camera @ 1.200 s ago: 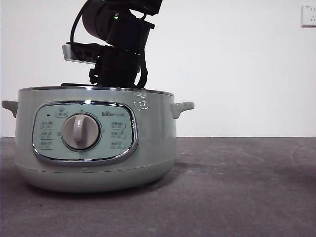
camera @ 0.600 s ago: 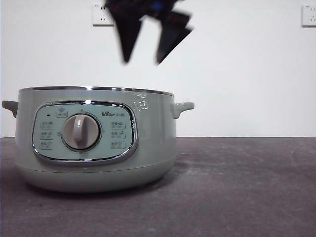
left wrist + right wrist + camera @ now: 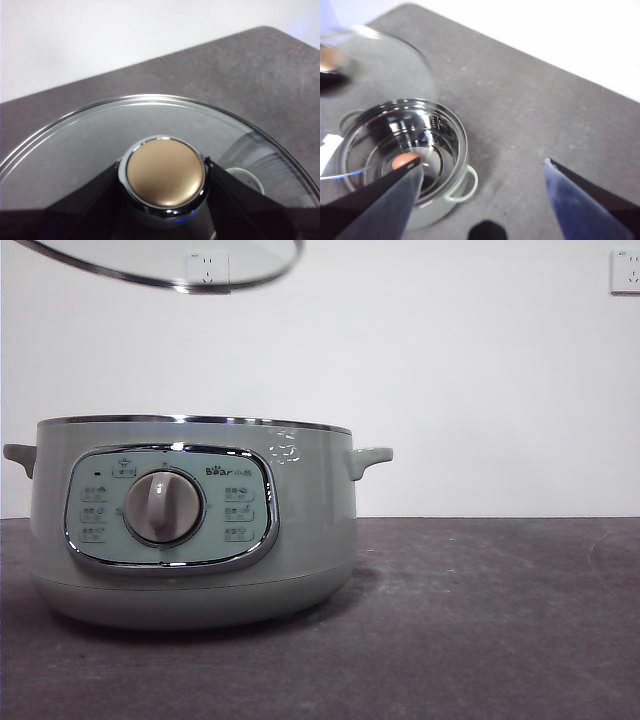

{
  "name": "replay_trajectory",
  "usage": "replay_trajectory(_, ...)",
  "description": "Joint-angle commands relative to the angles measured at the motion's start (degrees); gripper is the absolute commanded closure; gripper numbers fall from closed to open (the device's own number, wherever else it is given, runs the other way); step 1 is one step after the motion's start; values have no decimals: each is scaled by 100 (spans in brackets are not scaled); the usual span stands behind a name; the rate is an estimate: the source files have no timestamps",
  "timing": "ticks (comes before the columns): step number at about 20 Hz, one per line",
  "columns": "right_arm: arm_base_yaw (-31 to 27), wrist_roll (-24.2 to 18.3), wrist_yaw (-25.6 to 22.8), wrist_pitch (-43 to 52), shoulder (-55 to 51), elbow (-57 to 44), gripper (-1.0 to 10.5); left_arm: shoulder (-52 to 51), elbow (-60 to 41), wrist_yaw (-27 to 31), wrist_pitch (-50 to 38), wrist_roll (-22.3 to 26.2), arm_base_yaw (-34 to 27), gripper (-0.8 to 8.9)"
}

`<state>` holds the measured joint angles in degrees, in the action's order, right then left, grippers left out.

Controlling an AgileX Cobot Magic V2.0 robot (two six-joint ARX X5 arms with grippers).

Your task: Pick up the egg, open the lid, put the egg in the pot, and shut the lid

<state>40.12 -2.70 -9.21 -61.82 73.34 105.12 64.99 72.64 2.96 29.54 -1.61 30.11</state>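
**Left gripper carries the lid aloft while the egg sits in the open pot**

Left gripper (image 3: pixel 162 200) is clamped on the knob of the lid (image 3: pixel 150 130), its two black jaws pressed against either side of the knob's chrome collar. The knob's top shows as a smooth bronze disc in the left wrist view, and the glass dome with its chrome rim spreads out all round the jaws. In the front view the lid (image 3: pixel 160 265) hangs at the top edge, tilted, well above the pot (image 3: pixel 190 520) and apart from it; the arm that holds it is out of that view.

Right gripper (image 3: pixel 485 185) hovers high above the table (image 3: pixel 530 115) with its jaws spread wide and nothing between them. Below it and toward its near jaw stands the pot (image 3: pixel 405 160), uncovered, its shiny steel inner bowl showing. The egg (image 3: pixel 405 161) lies on the bottom of that bowl, partly hidden behind the tip of the jaw. The lid appears there as a blurred glass disc above the pot, partly overlapping it.
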Motion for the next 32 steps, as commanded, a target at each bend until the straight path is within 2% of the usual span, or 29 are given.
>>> replay_trajectory(1, 2, 76, -20, -133, -127, 9, 541, 129, 55, -11, -457, -85, 122, 822)
replay_trajectory(6, 2, 76, -35, -372, -291, 9, 541, 387, -216, 70, -935, -173, 299, 822)
replay_trajectory(10, 2, 76, -37, -446, -328, 9, 541, 420, -726, 444, -1473, -210, 411, 822)
replay_trajectory(22, 2, 96, -37, -487, -328, 9, 541, 422, -2022, 531, -2883, -492, 422, 822)
replay_trajectory(32, 2, 179, -37, -625, -328, 9, 541, 439, -2337, 608, -3250, -595, 404, 822)
